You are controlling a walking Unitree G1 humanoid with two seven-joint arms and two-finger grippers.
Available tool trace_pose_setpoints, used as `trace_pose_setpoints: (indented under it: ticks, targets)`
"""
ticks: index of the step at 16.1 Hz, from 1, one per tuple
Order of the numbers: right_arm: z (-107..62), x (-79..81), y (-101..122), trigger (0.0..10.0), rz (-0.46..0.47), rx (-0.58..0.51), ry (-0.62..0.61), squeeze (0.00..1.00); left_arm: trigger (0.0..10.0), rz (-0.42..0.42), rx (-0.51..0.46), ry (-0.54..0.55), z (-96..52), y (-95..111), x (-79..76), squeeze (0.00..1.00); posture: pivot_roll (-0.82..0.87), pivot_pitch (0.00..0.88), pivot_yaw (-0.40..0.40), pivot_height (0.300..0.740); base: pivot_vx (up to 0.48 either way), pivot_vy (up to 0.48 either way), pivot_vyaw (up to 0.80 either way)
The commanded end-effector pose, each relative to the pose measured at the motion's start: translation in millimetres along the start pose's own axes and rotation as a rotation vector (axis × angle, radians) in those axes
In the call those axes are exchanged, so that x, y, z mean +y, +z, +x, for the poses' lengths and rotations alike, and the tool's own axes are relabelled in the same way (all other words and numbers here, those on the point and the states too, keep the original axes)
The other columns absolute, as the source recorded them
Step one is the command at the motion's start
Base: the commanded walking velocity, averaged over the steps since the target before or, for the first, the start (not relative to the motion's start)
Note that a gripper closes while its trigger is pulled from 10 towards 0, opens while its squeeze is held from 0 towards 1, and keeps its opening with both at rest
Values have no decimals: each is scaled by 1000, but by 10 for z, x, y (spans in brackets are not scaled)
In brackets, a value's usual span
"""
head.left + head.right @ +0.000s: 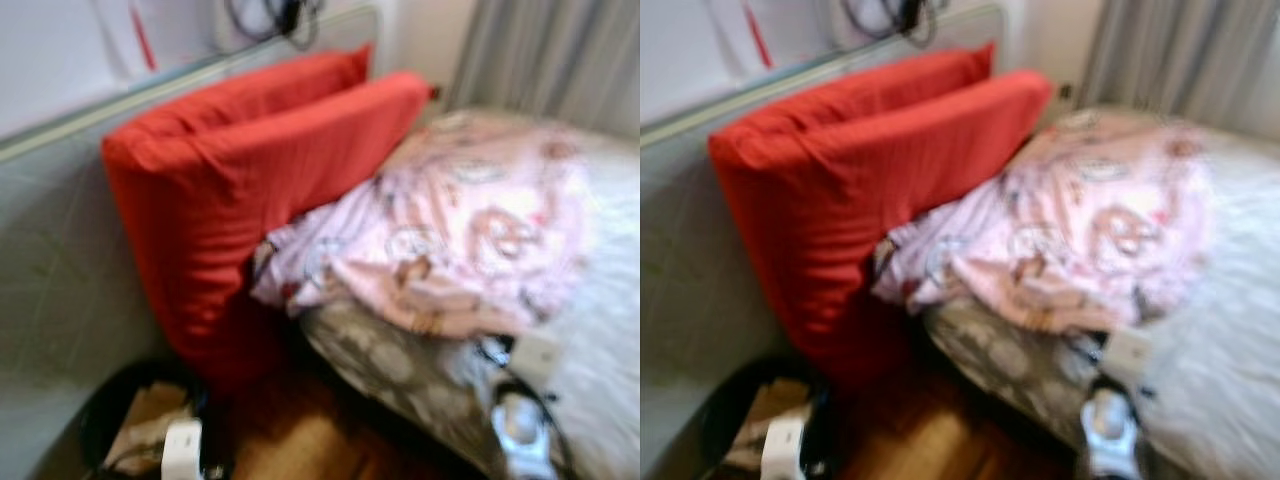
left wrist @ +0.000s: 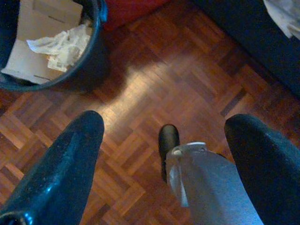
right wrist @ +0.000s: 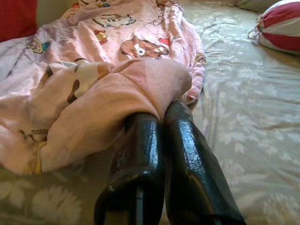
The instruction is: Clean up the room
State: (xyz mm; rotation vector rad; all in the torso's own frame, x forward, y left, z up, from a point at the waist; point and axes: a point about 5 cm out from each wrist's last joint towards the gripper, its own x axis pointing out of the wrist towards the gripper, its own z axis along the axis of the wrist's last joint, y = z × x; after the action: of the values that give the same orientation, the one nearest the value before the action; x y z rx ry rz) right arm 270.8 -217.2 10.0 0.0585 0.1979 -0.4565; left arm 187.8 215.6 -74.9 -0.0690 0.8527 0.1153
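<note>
Two red pillows (image 1: 260, 190) were seen upper left in the head view, one pink printed blanket (image 1: 450, 240) heaped at center right on the bed (image 3: 243, 140). The right gripper (image 3: 161, 140) was clamped on a blanket fold. The left gripper (image 2: 164, 154) was spread wide, holding nothing, over the parquet floor (image 2: 178, 75) near one black bin (image 2: 93, 61) of paper.

Glossy parquet floor (image 2: 154, 89); soft printed cloth blanket (image 3: 112, 56).

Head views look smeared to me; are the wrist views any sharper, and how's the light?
Both eye views are blurred throughout; right wrist view is sharp on the pink blanket at the right tool; left wrist view is clear but dim, with glare on the wood floor.
</note>
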Motion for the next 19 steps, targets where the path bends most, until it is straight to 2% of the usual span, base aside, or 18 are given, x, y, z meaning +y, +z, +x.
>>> trace_pose_setpoints:
  ticks: [1,6,9,14,19]
  targets:
    - [18,-1,45,10000,-9,-23,0,0,10000,11,6,7,-4,-1,36,0,-9,6,36,740,-259,0,0]
    - [8,22,32,10000,-11,-17,7,0,10000,14,10,8,-6,-9,38,0,-9,8,35,740,-259,0,0]
    - [2,35,16,10000,-11,-6,17,0,10000,12,9,7,-5,-8,37,0,-10,7,35,740,0,0,0]
    - [-26,68,-89,10000,-42,67,47,0,10000,11,12,5,-6,-18,27,0,-11,7,32,740,0,0,0]
    - [-65,-22,-252,10000,-112,183,10,0,10000,8,14,4,-9,-25,35,0,-10,10,32,740,0,0,0]
